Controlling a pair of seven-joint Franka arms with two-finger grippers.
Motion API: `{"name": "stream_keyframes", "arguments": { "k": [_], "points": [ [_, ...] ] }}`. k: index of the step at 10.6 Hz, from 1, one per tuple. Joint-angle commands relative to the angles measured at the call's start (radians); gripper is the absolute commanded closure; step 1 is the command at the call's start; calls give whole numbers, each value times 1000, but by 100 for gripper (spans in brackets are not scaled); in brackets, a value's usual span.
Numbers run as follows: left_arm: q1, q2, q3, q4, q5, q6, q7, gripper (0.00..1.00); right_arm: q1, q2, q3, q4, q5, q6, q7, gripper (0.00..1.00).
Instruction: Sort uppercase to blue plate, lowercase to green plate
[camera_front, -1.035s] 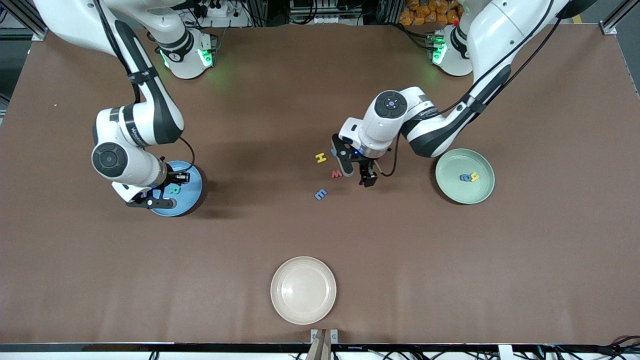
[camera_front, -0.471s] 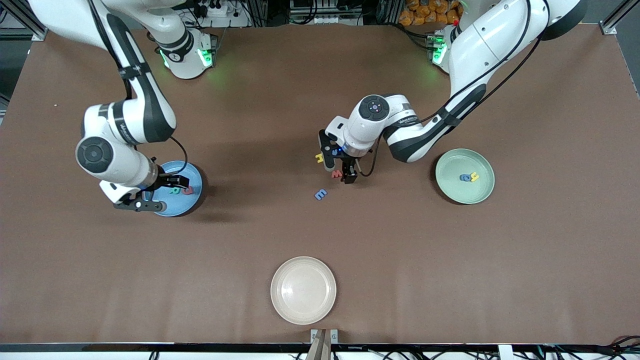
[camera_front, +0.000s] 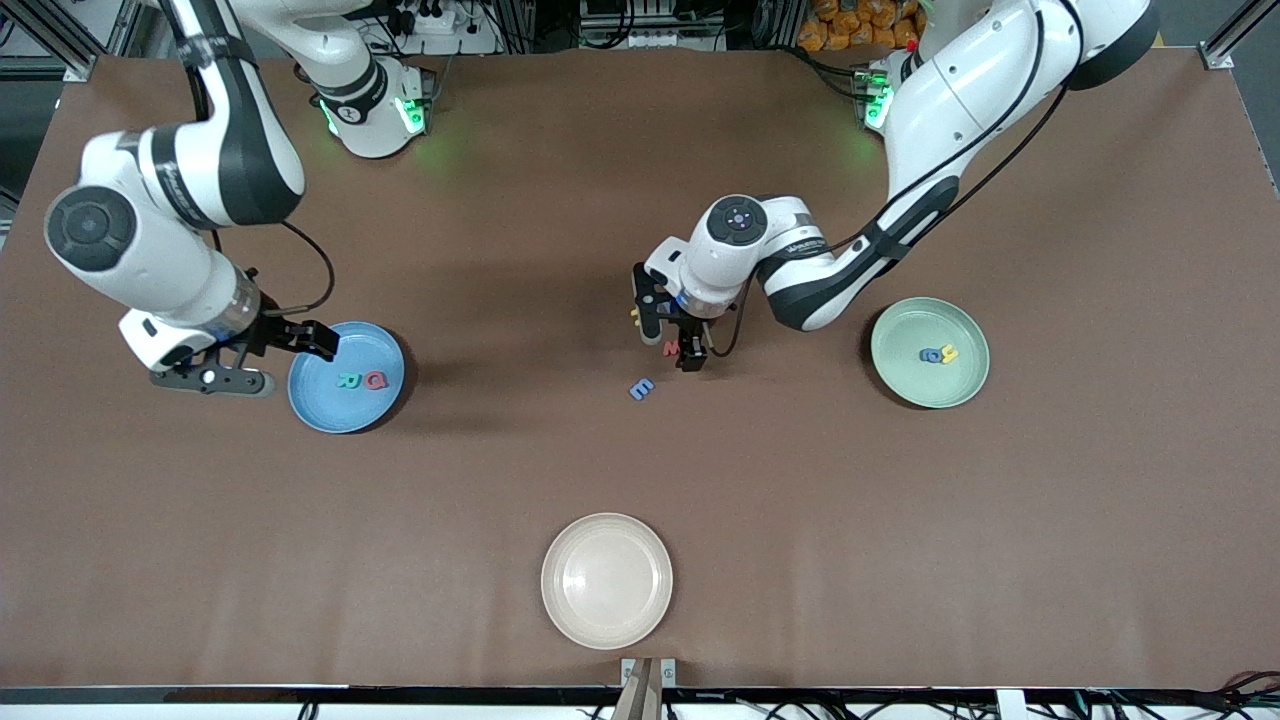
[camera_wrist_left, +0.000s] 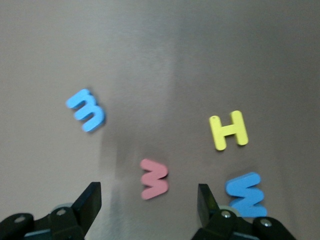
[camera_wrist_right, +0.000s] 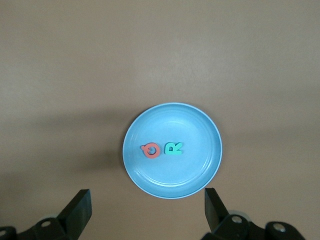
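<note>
We see the right end effector (camera_front: 305, 345) up over the tabletop (camera_front: 900, 550) beside the blue plate (camera_front: 320, 400), at the right arm's end, fingers spread wide and empty. On that plate lie the green R (camera_front: 348, 380) and the red Q (camera_front: 375, 380), touching or nearly so.

Toward the green plate (camera_front: 905, 385) from there, the left end effector (camera_front: 678, 350) hangs low over the loose letters, jaws released and straddling the red w (camera_wrist_left: 153, 178). The yellow H (camera_wrist_left: 228, 130) and blue w (camera_wrist_left: 246, 193) lie just beside it, and the blue m (camera_front: 641, 388) sits a little apart, nearer the front camera.

The green plate already holds a rounded blue letter (camera_front: 930, 354) and a yellow one (camera_front: 949, 353).

Our worry is crowding: one finger comes down close to the blue w, so it could nudge or pinch that letter along with the red one. Thin foam may also slip or tilt as the fingers meet.
</note>
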Motion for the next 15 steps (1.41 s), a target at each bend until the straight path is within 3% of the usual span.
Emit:
{"name": "stream_keyframes", "arguments": {
  "k": [1, 3, 8, 11, 15],
  "points": [
    [-50, 28, 41, 41, 30, 8, 3, 14, -8, -31, 9, 40, -2, -55, -2, 0],
    [-52, 38, 61, 55, 55, 8, 9, 15, 5, -27, 5, 112, -2, -133, -1, 0],
    [-67, 44, 69, 55, 66, 8, -11, 17, 9, -28, 2, 172, 1, -175, 1, 0],
    [-72, 53, 69, 63, 69, 8, -29, 22, 8, -28, -1, 242, 76, -248, 1, 0],
    [-77, 61, 71, 68, 69, 8, -31, 54, 3, -65, -1, 253, 79, -279, 2, 0]
  ]
}}
